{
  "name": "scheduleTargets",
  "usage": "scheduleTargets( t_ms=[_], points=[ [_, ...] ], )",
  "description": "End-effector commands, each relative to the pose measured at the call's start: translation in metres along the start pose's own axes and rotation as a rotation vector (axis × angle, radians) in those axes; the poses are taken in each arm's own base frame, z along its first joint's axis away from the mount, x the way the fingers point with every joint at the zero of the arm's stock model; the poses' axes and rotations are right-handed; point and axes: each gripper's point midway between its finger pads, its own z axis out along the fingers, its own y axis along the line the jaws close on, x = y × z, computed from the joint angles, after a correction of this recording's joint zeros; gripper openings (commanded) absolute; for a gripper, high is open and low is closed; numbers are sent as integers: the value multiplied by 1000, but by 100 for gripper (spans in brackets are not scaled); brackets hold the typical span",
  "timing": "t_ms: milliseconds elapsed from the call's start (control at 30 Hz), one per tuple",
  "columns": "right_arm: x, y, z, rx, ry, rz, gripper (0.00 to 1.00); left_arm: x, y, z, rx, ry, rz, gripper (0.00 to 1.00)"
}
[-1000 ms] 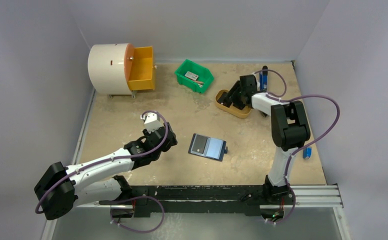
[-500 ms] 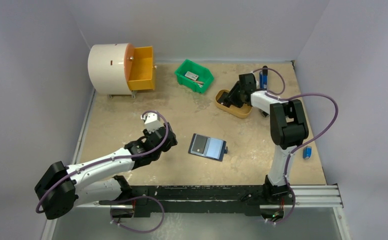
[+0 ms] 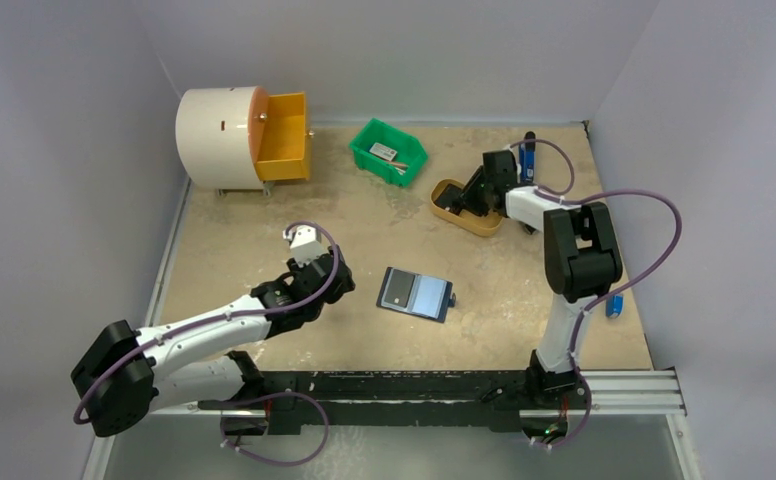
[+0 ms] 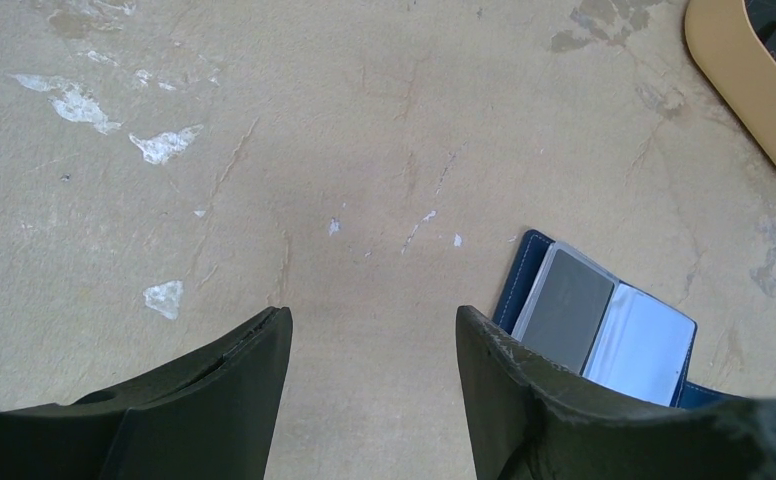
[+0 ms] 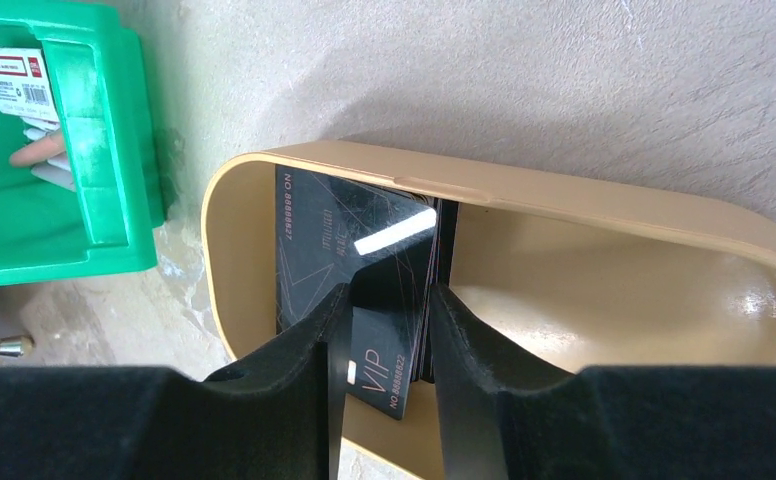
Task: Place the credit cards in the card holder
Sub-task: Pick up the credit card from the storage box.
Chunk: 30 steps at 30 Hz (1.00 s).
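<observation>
The navy card holder (image 3: pixel 415 294) lies open on the table, clear sleeves up; it also shows in the left wrist view (image 4: pixel 604 325). My left gripper (image 3: pixel 336 284) is open and empty just left of the holder (image 4: pixel 372 318). Black credit cards (image 5: pixel 364 235) stand stacked in a tan tray (image 5: pixel 604 200) at the back right (image 3: pixel 479 222). My right gripper (image 3: pixel 464 200) reaches into the tray, and its jaws (image 5: pixel 384 290) are closing on the card stack, a card marked VIP at the front.
A green bin (image 3: pixel 388 150) stands left of the tray. A white drum with an open orange drawer (image 3: pixel 284 135) is at the back left. A blue-and-black stick tool (image 3: pixel 528 155) lies behind the right gripper. A small blue object (image 3: pixel 614 305) lies near the right edge.
My right gripper has barely moved and is still over the tray. The left arm and the card holder have not moved.
</observation>
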Motion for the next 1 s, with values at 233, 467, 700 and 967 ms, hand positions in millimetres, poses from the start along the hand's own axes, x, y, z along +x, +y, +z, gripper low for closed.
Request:
scheduleTargets(
  t_ms=[233,467,700,967],
  points=[
    [2,-19,-12,54,-1,-11,28,-10,-17,0,36,-21,-47,60],
    [-3,-17,-20,45,-16,-17,18,-10,-18,0,35,-20,-44,60],
    [-10,-7,-33,16,-31,-14,5,-11,-20,0,38,-19,-43,60],
    [-18,3,-42,0,-45,-12,1,-12,-22,0,41,-20,-43,59]
  ],
)
